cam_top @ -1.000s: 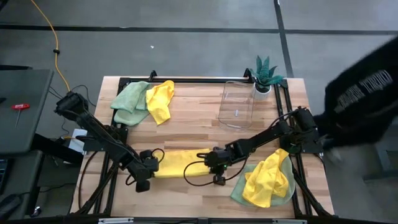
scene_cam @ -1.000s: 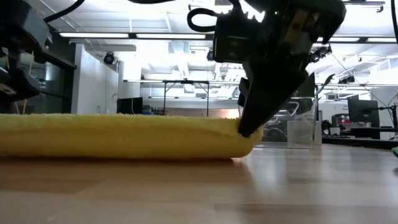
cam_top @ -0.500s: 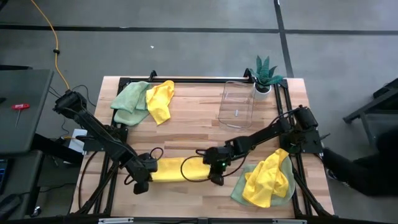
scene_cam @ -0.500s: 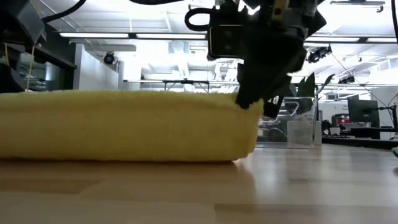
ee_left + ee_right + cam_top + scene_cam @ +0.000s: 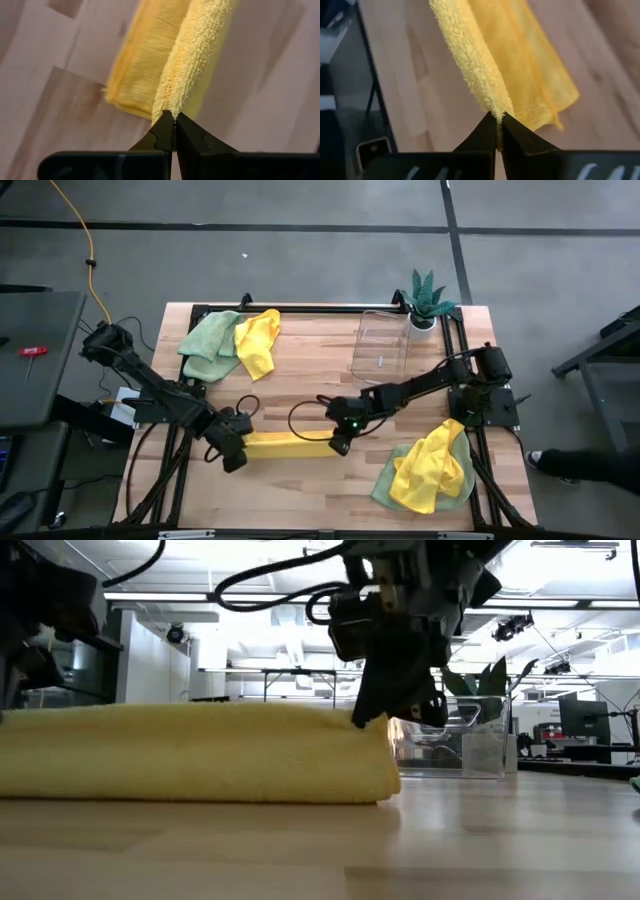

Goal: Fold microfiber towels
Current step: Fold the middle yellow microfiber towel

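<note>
yellow towel (image 5: 288, 444) mid-fold | left gripper (image 5: 233, 456), right gripper (image 5: 338, 444) each pinch an end | two heaps (image 5: 228, 343) (image 5: 428, 470) apparently unfolded

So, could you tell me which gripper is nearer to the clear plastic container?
Right. The right gripper pinches the yellow towel's end just below the clear container; the left gripper holds the far end.

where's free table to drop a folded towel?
Bare wood mid-table, between the back-left towel pile, clear bin and the yellow towel that both shut grippers, left and right, pinch. Also the front-left strip. Front-right is crowded by a heaped pile.
</note>
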